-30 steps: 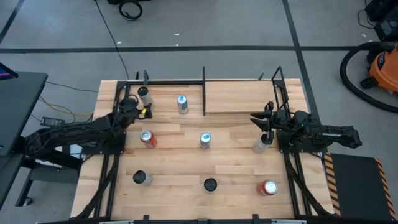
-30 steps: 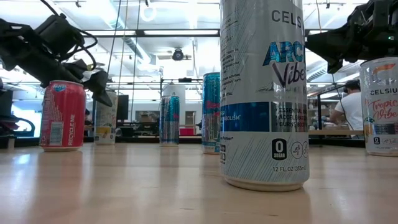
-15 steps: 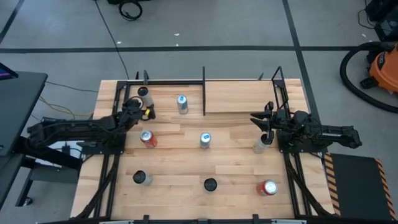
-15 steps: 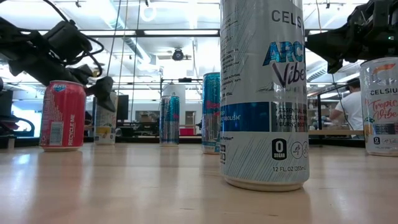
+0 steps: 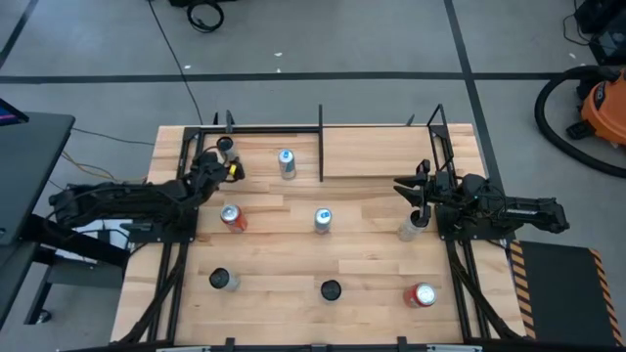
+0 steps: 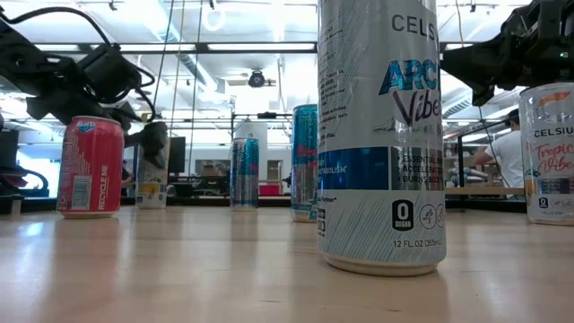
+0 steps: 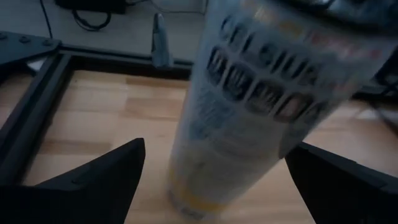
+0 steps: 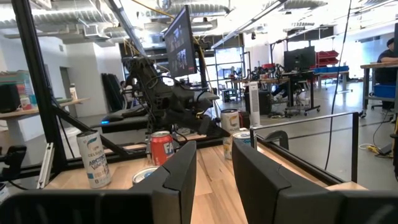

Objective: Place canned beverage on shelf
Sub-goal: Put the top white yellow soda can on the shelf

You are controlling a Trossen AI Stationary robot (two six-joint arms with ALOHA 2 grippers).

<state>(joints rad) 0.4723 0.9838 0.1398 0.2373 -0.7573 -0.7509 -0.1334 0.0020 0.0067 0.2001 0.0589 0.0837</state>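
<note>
Checked in on the rig, and the can I cared about (image 5: 225, 144) was a pale one with dark lettering and a yellowish band near its base. It stood upright at about 11 o'clock on the bench (image 5: 284, 269), near the far-left corner. The left gripper (image 5: 221, 157) was right on it with the jaws spread wide. In the left wrist view one finger sat on each side of the can, with bare wood showing between finger and can, so nothing was being squeezed. The shelf (image 5: 377, 152) was the smooth pale panel with thin black rods at roughly 1 o'clock, well apart from that can.

The right gripper (image 5: 423, 196) hung at about 3 o'clock, just beside another pale can (image 5: 409, 231). Its jaws were parted a little and held nothing.

Hard to make out: the wrist camera smeared the label so I couldn't read it, and the can's top was cut off there. From the low view the left gripper covered only the top part of that can.
</note>
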